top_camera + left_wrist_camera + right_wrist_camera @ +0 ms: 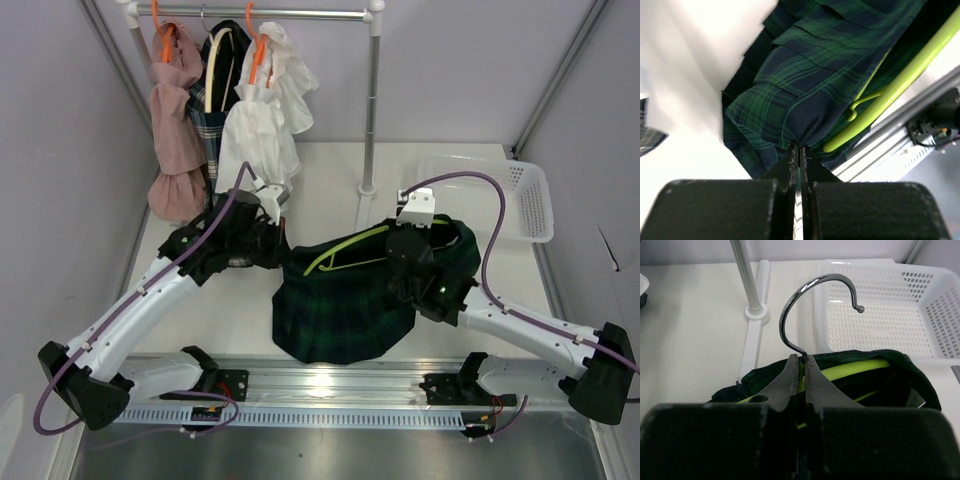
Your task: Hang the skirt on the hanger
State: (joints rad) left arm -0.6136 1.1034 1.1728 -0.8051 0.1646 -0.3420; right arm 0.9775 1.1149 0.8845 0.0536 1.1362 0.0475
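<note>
Two-arm dressing of a hanger, viewed from above and from each wrist. Far left, at the back: a rail carrying three garments already hung.

Left arm: reaches forward and inward from its base, elbow low over the desk. The left pincer is pressed together on a fold at the edge of the skirt, pinching the dark green plaid cloth at its tips.

Centre: the skirt is held up over the desk between the two arms. The lime-green hanger sits across its upper part, partly inside the cloth.

Right arm: folds back toward the centre, wrist raised. The right pincer is clamped on the neck of the hanger's metal hook, which stands upright.

Far right: a white basket, behind the skirt's right end.

Step in hand, as judged: fitting the waist over the hanger. The next move likely calls for the left arm to draw the cloth along the hanger's arm while the right holds the hook steady.
</note>
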